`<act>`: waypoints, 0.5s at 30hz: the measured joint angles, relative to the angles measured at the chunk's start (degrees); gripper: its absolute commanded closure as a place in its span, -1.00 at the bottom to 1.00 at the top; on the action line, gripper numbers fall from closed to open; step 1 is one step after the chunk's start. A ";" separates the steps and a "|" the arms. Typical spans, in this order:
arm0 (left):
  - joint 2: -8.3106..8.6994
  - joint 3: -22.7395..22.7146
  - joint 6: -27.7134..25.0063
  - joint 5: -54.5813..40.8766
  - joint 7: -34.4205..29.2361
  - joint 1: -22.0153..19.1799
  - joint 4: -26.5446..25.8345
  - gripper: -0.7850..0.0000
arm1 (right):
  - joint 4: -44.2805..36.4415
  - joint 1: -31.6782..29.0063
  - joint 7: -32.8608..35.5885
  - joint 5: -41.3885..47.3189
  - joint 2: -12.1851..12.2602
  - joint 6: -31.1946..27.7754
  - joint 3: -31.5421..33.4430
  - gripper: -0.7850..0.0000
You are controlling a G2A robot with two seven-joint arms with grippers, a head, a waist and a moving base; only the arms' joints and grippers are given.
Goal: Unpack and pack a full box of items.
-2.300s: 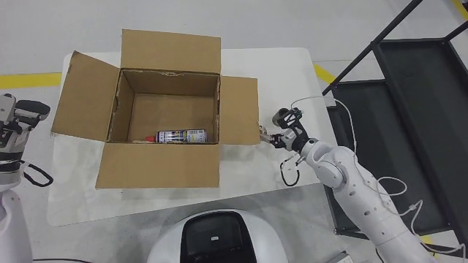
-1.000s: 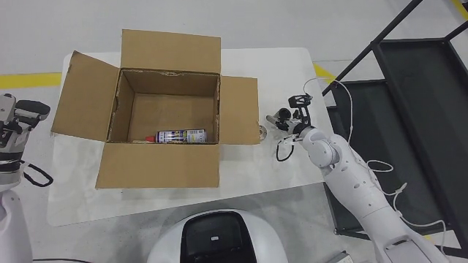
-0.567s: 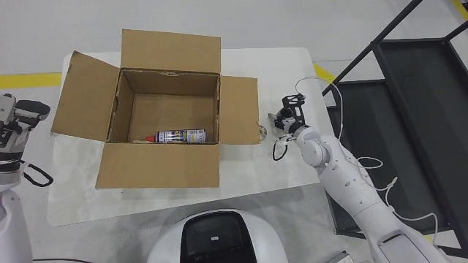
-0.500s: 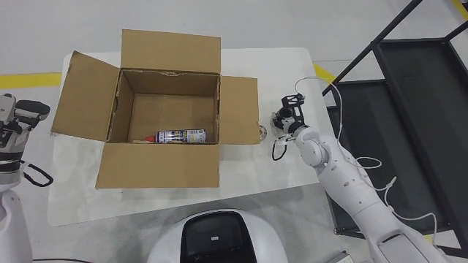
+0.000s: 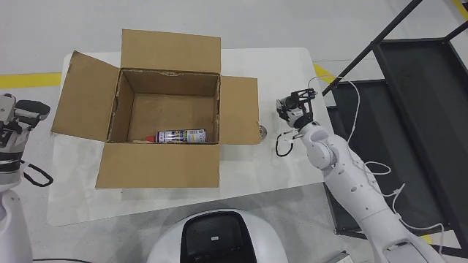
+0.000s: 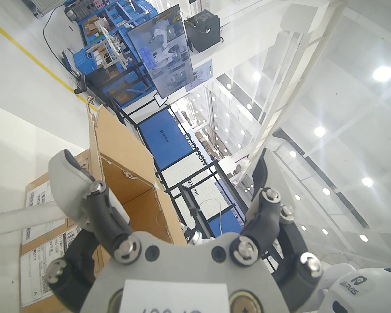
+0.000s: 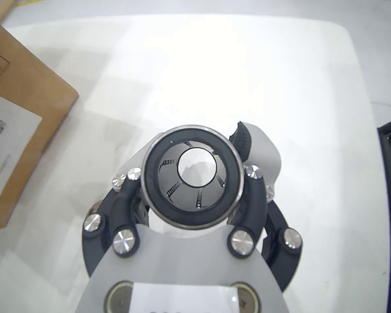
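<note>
Top view has the left gripper [image 6: 164,169] parked off the table's [image 5: 281,66] 9 o'clock edge, well apart from the box [image 5: 157,166]. In its own wrist view the fingers are spread wide with nothing between them. It looks set aside there, likely to leave the box mouth free for the other arm.

The box sits mid-table with all four flaps folded outward, so its inside can be reached from above. One spray can [image 5: 180,136] lies on its side on the box floor, along the 6 o'clock wall; it is the one item to be seen inside. The box seems to be getting packed.

At 3 o'clock of the box, past the right-hand flap, the right gripper [image 5: 294,107] hangs over bare tabletop. It is clenched on a hollow round piece [image 7: 169,198] with a black rim, gripped by its sides with the open end facing the wrist camera. Gripped that way, the piece could be carried over to the box, probably the next step.

Farther toward 3 o'clock, off the table, stands a black rack [image 5: 417,102].
</note>
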 measured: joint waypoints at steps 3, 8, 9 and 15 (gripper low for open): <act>0.00 0.00 0.00 0.00 0.00 0.00 0.00 -1.00 | -8.66 -4.64 2.99 -1.01 1.04 0.05 4.59 1.00; 0.00 0.00 0.00 0.00 0.00 0.00 0.00 -1.00 | -23.43 -11.46 10.60 -1.77 2.03 1.30 10.10 1.00; 0.00 0.00 0.00 0.00 0.00 0.00 0.00 -1.00 | -26.57 -12.45 12.78 -2.21 2.16 1.23 10.58 1.00; 0.00 0.00 0.00 0.00 0.00 0.00 0.00 -1.00 | -35.56 -10.96 22.86 -6.78 2.02 2.46 6.88 1.00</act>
